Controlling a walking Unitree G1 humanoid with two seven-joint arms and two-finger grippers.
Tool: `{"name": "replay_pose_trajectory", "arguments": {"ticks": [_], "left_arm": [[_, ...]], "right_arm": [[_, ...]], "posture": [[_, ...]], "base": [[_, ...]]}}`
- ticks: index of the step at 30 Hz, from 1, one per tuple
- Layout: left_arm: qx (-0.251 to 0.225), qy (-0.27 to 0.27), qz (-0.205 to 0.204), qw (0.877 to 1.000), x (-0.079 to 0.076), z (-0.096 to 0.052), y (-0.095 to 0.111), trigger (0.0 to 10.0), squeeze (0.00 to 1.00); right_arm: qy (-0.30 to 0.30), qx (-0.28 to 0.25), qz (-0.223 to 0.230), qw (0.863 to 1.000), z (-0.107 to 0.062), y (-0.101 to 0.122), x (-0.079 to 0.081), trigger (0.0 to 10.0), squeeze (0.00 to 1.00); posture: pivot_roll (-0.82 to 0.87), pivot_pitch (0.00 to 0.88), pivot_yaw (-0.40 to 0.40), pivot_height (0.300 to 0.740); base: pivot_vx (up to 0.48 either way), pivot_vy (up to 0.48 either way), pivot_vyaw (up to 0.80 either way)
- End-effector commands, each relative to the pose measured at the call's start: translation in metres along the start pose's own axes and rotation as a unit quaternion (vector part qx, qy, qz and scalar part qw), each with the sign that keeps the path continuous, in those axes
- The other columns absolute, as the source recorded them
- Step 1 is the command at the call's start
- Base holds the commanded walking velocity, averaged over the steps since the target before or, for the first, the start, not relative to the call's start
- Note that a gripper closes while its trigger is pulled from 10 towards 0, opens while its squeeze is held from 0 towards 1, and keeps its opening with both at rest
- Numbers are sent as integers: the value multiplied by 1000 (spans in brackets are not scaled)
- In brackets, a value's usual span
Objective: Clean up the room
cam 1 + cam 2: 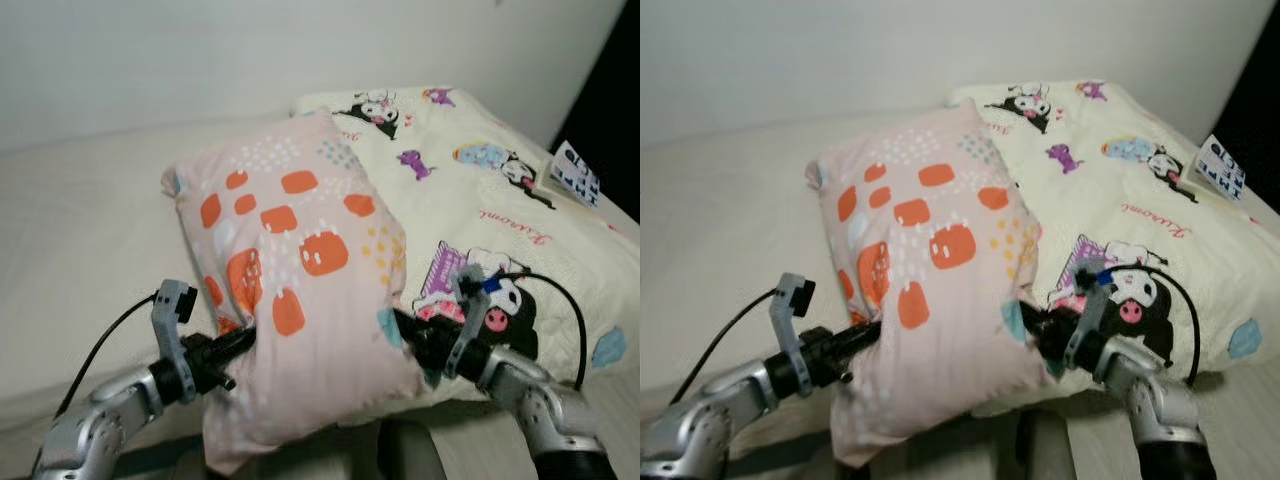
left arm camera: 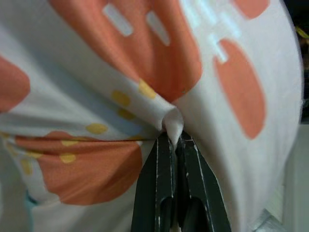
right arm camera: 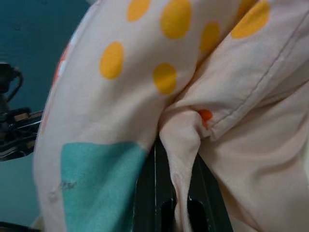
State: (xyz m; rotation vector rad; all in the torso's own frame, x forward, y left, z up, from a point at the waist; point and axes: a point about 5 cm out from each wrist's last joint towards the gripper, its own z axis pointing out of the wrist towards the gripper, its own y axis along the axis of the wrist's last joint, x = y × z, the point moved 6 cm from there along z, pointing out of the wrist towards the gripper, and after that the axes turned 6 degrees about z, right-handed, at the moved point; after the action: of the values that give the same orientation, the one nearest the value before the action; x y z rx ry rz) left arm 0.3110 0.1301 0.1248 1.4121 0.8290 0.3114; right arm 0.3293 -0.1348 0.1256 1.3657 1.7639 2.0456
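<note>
Both silver arms reach forward at the near edge of the bed, and between them hangs the pink pillow with orange blotches. On the robot's left, the left end effector is clenched on a small pinch of the pillow's cover; the left wrist view shows the two black fingers pressed together with a little peak of fabric squeezed up between them. On the other side, the right end effector is likewise clamped on a fold of cover near a seam, as the right wrist view shows, with cloth bunched over its fingers. The pillow leans tilted, its far end resting against the cream cartoon-print folded quilt that lies toward the head of the bed, its near end overhanging the bed's edge.

Judging by the task, the step in hand is placing this pillow neatly on the bed. Both holds are thin pinches of cloth rather than grips on the filling, so they may slip if the arms jerk or pull apart. Doing it well likely means moving both arms together at one height, carrying the pillow fully over the mattress, lowering it flat beside the cartoon-print quilt, and releasing only once its weight rests on the bed.
</note>
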Motion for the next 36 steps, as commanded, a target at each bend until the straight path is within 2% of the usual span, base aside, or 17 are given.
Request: {"name": "replay_pose_trajectory", "arguments": {"ticks": [1, 3, 7, 13, 14, 16, 17, 18, 19, 24, 25, 26, 30, 32, 36], "left_arm": [[6, -77, -5, 997, -28, 6, 0, 0, 0], [6, -83, -5, 997, -30, 6, 1, 0, 0], [21, -122, 6, 992, -43, 3, 2, 0, 0], [35, -123, 38, 991, -46, 4, -1, 0, 0], [38, -117, 49, 991, -46, 7, -3, 10000, 0], [38, -117, 49, 991, -46, 7, -3, 10000, 0], [40, -114, 51, 991, -48, 9, -5, 10000, 310], [40, -114, 51, 991, -48, 9, -5, 10000, 310], [34, -109, 43, 993, -49, 11, -4, 10000, 1000], [19, -98, 35, 994, -49, 14, 0, 10000, 1000], [12, -91, 35, 995, -48, 15, 4, 10000, 306], [7, -84, 38, 996, -45, 15, 7, 10000, 0], [-11, -59, 40, 997, -34, 13, 18, 10000, 0], [-15, -45, 52, 997, -26, 9, 24, 10000, 0], [-14, -48, 60, 997, -25, 4, 27, 10000, 0]], "right_arm": [[59, 30, 14, 998, 11, -17, 31, 0, 0], [64, 32, 16, 997, 10, -18, 36, 0, 0], [77, 45, 13, 996, 1, -23, 52, 0, 0], [69, 53, 1, 996, -4, -24, 58, 0, 0], [45, 51, -14, 998, -5, -24, 49, 10000, 1000], [45, 51, -14, 998, -5, -24, 49, 10000, 1000], [24, 49, -26, 998, -7, -22, 40, 10000, 1000], [24, 49, -26, 998, -7, -22, 40, 10000, 1000], [6, 42, -35, 998, -9, -16, 31, 10000, 1000], [-23, 26, -50, 998, -12, -1, 20, 10000, 1000], [-24, 24, -63, 997, -16, 7, 19, 10000, 0], [-19, 23, -71, 997, -19, 13, 20, 10000, 0], [7, 28, -85, 996, -30, 25, 23, 10000, 0], [22, 46, -108, 993, -42, 28, 25, 10000, 0], [26, 80, -145, 986, -58, 27, 23, 10000, 0]], "posture": [[-11, 175, 4, 539], [-12, 174, 4, 539], [-16, 175, 9, 539], [-17, 175, 11, 539], [-15, 174, 11, 539], [-15, 174, 11, 539], [-11, 172, 11, 539], [-11, 172, 11, 539], [-11, 173, 11, 539], [-9, 171, 11, 539], [-5, 171, 11, 539], [-6, 171, 11, 539], [-5, 167, 12, 539], [-2, 166, 12, 539], [1, 163, 12, 539]], "base": [[0, 0, 0], [0, 0, 0], [0, 0, 0], [0, 0, 0], [0, 0, 0], [0, 0, 0], [0, 0, 0], [0, 0, 0], [0, 0, 0], [0, 0, 0], [0, 0, 0], [0, 0, 0], [0, 0, 0], [0, 0, 0], [0, 0, 0]]}}
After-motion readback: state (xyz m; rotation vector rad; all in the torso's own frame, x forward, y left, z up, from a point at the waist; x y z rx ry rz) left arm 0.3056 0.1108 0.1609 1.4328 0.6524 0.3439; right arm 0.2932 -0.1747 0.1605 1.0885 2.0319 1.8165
